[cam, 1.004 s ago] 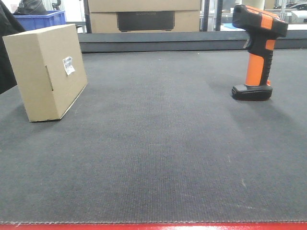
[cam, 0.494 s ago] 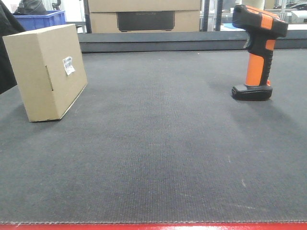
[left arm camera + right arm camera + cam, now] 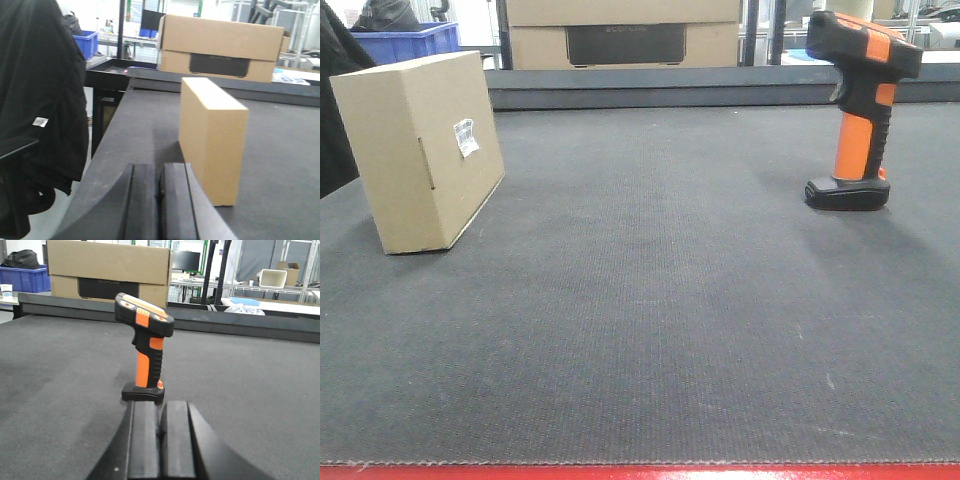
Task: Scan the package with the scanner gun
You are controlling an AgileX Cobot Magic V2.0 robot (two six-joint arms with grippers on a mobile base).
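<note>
The fingers (image 3: 172, 200) of the left arm are pressed together, with only a thin dark line between the two black pads, and they hold nothing. They are low above the dark surface (image 3: 650, 300), near its left edge, and they point toward the package (image 3: 212, 132), which is just beyond them and not touched. The fingers (image 3: 160, 440) of the right arm are also pressed together and hold nothing; they point at the scanner gun (image 3: 146, 352), which is close in front of them but apart.

In the front view the package (image 3: 420, 150) stands on its narrow side at the left of the surface. The face with the white barcode label (image 3: 466, 137) and the narrow slot is turned toward the right. The scanner gun (image 3: 860, 110) stands upright on its flat black base at the far right, well apart from the package. Behind the surface are a larger cardboard box (image 3: 623, 35) with a dark panel and a blue bin (image 3: 405, 42). A black jacket (image 3: 42, 95) hangs at the left in the left wrist view.
</note>
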